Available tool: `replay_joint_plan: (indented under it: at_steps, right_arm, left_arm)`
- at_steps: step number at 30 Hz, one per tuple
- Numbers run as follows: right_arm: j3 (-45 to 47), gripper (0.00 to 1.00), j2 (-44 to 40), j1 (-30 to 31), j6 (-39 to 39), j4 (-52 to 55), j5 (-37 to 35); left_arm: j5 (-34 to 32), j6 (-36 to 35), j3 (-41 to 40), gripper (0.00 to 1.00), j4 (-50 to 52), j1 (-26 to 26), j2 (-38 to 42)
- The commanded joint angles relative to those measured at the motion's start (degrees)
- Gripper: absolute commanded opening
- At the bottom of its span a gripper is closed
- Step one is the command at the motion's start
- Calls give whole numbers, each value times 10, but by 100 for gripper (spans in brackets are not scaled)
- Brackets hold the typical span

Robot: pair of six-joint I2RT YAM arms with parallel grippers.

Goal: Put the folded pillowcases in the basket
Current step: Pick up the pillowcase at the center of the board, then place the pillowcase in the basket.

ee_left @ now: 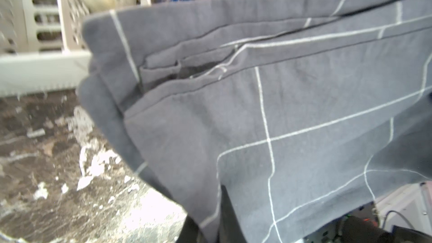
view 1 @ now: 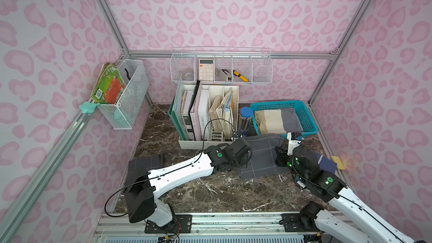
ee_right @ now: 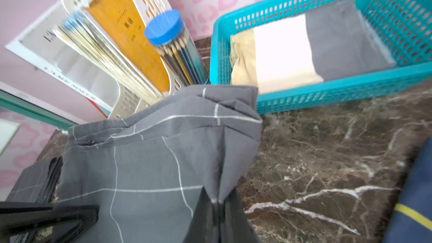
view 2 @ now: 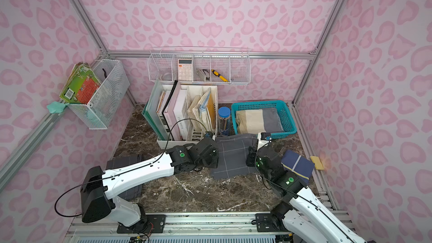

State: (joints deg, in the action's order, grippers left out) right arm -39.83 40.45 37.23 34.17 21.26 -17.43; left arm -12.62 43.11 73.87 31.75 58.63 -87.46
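The folded pillowcase (view 1: 261, 157) (view 2: 233, 157) is dark grey with thin white grid lines. It hangs lifted at its far edge, just in front of the teal basket (view 1: 313, 128) (view 2: 257, 103) (ee_right: 327, 90) at the back right. My left gripper (view 1: 245, 160) (ee_left: 217, 206) is shut on the pillowcase's left side (ee_left: 280, 113). On its right side (ee_right: 152, 160) my right gripper (view 1: 280, 157) (ee_right: 217, 201) is shut, pinching a fold. A folded beige, white and grey cloth (view 1: 278, 120) lies in the basket.
A white file organizer with books (view 1: 208, 113) and a blue-lidded pencil jar (view 1: 245, 118) stand left of the basket. A navy folded cloth (view 2: 298, 164) and a yellow sponge (view 1: 338, 161) lie at the right. Another grey checked cloth (view 1: 145, 162) lies under the left arm.
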Motion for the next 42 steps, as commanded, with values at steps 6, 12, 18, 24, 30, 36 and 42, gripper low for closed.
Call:
replay_joint_plan:
  at_steps: [6, 12, 18, 24, 30, 36, 42]
  right_arm:
    - [-109, 0, 34, -72, -100, -22, -61]
    - [-177, 0, 108, -182, -122, -63, -2]
    - [-209, 0, 187, -274, -109, -111, 82]
    - [-232, 0, 272, -324, -106, -158, 124]
    - [-259, 0, 352, -362, -115, -189, 154]
    - [-261, 0, 418, -400, -116, -238, 195]
    - [-265, 0, 482, -411, -125, -272, 239]
  left_arm:
    - [-25, -120, 109, 0, -71, 3, -32]
    - [-37, -177, 271, 0, -49, -8, -133]
    - [21, -170, 493, 0, 39, -48, -284]
    - [68, -165, 671, 0, 68, -80, -418]
    - [112, -150, 719, 0, 10, -101, -485]
    - [125, -184, 729, 0, -67, -102, -540]
    - [97, -206, 741, 0, -84, -108, -583]
